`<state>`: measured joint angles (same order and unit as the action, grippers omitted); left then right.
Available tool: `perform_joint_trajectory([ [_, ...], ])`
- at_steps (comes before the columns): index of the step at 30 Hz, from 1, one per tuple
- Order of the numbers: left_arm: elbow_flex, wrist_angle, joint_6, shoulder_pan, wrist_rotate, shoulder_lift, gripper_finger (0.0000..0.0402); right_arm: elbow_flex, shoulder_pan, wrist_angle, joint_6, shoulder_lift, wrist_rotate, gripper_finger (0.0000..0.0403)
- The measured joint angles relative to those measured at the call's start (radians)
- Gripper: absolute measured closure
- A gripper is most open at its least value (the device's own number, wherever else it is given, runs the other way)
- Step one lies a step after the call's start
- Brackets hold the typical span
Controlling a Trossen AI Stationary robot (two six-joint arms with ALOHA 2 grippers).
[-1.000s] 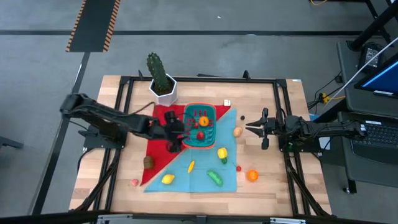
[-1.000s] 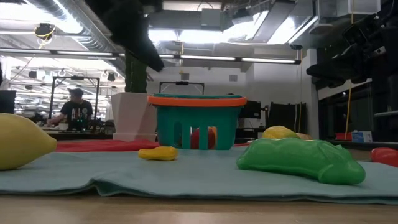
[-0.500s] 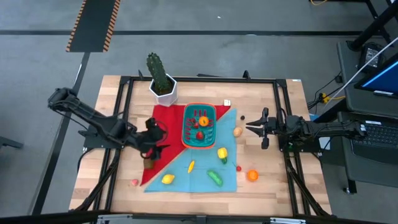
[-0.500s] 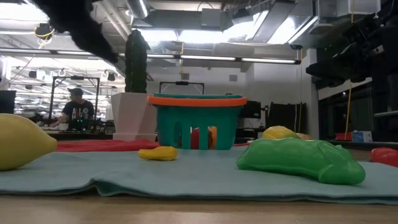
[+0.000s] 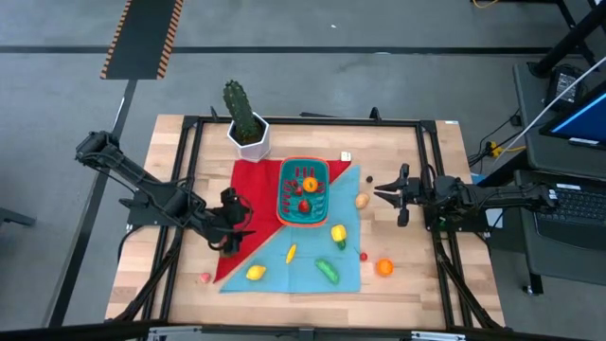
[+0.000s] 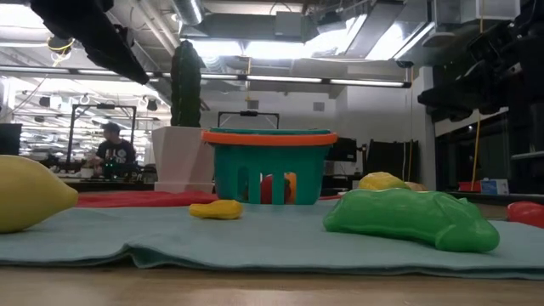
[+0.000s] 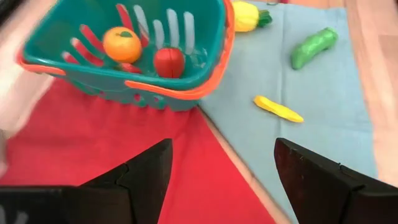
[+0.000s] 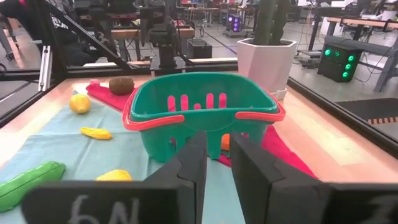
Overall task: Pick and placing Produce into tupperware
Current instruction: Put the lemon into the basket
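Observation:
The teal tupperware (image 5: 303, 192) with an orange-red rim stands on a red cloth (image 5: 248, 194) and holds an orange (image 7: 122, 43) and a red piece (image 7: 168, 61). On the teal cloth (image 5: 312, 258) lie a lemon (image 5: 255, 273), a yellow banana (image 5: 292, 253), a green cucumber (image 5: 328, 271) and a yellow pepper (image 5: 338, 233). A brown piece (image 8: 121, 85) lies on the red cloth. My left gripper (image 5: 241, 225) (image 7: 224, 149) is open and empty above the red cloth, left of the tupperware. My right gripper (image 5: 382, 195) (image 8: 217, 140) waits right of the tupperware, open by a narrow gap, empty.
A tall cactus in a white pot (image 5: 248, 133) stands behind the tupperware at the far left. An orange (image 5: 384, 267), a small red piece (image 5: 365, 256) and a tan piece (image 5: 362, 200) lie right of the cloths, a pink piece (image 5: 205, 278) near the front left.
My left gripper has drawn back from the tupperware's left rim toward the table's left and near edges and now stands over the red cloth. The tupperware and the produce have kept their places.

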<state>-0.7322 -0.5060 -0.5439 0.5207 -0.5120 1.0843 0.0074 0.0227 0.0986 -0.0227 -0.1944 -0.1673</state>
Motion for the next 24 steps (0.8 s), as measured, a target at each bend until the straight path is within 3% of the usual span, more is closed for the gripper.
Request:
perform_joint_trajectory([
  [5,0.0,0.0,-0.017,0.006,0.183,0.0,0.0131,0.0,0.0,-0.009,-0.002,0.0,0.0,0.033],
  [10,0.0,0.0,-0.067,0.055,0.169,0.0,0.0131,0.0,0.0,-0.009,-0.026,0.0,0.0,0.033],
  [15,0.0,-0.001,-0.149,0.155,0.06,0.011,0.0131,0.0,0.0,-0.013,-0.025,0.0,0.0,0.033],
  [24,0.0,0.02,-0.37,0.439,-0.159,0.03,0.0131,0.0,0.0,-0.014,-0.058,0.0,0.001,0.033],
])
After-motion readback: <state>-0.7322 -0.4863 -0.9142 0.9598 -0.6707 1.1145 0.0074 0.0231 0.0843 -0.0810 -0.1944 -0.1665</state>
